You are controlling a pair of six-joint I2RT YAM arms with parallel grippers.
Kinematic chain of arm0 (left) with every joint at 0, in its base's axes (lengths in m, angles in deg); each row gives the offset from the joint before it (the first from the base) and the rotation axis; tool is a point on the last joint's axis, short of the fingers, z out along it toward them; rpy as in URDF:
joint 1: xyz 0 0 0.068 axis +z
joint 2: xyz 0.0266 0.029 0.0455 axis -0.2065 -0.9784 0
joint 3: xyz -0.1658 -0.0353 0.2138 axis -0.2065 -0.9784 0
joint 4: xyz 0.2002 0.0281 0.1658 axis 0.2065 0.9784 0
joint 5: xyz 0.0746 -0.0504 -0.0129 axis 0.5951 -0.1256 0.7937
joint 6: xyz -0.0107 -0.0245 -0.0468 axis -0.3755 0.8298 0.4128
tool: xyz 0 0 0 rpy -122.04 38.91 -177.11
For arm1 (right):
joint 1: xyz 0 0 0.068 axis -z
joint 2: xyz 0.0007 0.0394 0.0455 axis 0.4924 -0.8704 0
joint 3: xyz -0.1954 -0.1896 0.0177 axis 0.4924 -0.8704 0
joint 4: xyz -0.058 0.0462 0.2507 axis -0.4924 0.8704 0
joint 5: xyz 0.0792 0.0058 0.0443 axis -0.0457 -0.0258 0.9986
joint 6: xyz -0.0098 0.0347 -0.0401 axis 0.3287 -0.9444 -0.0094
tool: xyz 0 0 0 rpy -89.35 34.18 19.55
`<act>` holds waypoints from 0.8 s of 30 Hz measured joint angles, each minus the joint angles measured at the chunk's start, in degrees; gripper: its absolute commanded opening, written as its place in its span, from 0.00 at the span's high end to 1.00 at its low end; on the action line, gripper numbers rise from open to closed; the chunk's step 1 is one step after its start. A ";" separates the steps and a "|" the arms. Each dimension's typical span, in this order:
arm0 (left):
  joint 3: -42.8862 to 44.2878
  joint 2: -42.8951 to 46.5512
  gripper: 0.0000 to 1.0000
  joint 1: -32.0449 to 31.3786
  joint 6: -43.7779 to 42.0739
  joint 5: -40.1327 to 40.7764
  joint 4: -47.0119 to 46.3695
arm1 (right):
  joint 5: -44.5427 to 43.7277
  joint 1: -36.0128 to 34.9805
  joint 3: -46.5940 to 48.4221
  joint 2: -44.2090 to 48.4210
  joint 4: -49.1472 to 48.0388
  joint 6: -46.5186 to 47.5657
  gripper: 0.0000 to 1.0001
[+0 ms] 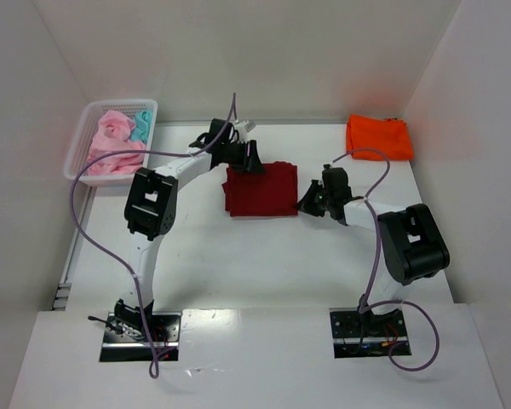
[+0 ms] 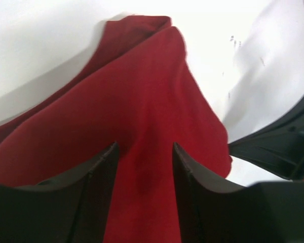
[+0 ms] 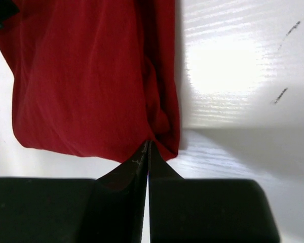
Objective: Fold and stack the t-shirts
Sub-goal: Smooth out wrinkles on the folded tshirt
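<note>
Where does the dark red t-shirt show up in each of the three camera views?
Top external: the dark red t-shirt lies folded in the middle of the white table.
Left wrist: it fills the centre and left, passing under the left gripper.
Right wrist: upper left, its lower corner pinched by the shut right gripper.
Shared landmark: the white table around it.

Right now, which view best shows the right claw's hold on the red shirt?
Right wrist: the right claw is shut on a corner of the dark red shirt. Top external shows it at the shirt's right edge, fingertips unclear. Left wrist shows mostly cloth.
</note>
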 measured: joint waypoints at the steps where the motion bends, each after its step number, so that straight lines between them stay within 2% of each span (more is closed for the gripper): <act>1: 0.00 -0.17 0.44 0.20 0.00 0.07 0.07 | -0.11 0.00 -0.26 0.28 0.02 0.00 0.97; 8: 0.02 -0.37 0.38 1.60 -0.11 0.24 0.28 | -1.07 0.00 -1.90 1.25 1.42 0.07 0.99; 12: -0.13 0.04 0.25 2.43 -0.33 0.35 0.61 | -2.54 0.00 -1.97 3.34 4.28 0.61 0.86; 13: -0.52 0.55 0.20 2.64 -0.42 0.44 0.72 | -3.02 0.00 -1.88 4.24 5.29 0.79 0.72; 15: -2.14 2.56 0.17 3.17 -0.79 0.85 1.22 | -4.42 0.00 -1.05 6.51 7.48 1.64 0.58; 16: -3.43 4.11 0.14 3.48 -1.22 1.27 1.55 | -4.96 0.00 -0.22 7.61 8.50 1.95 0.37; 18: -6.12 7.89 0.03 4.07 -2.12 2.58 2.36 | -5.70 0.20 2.40 9.31 10.29 2.71 0.28; 19: -7.54 10.03 0.02 4.35 -2.49 3.52 2.58 | -5.33 0.68 4.26 9.79 10.69 3.23 0.24; 22: -12.07 17.33 0.00 5.03 -3.72 6.73 2.91 | -3.39 2.32 9.64 10.01 10.62 4.04 0.00; 24: -14.32 21.18 0.00 5.33 -4.11 9.11 2.73 | -1.97 3.08 12.28 9.70 10.40 4.70 0.00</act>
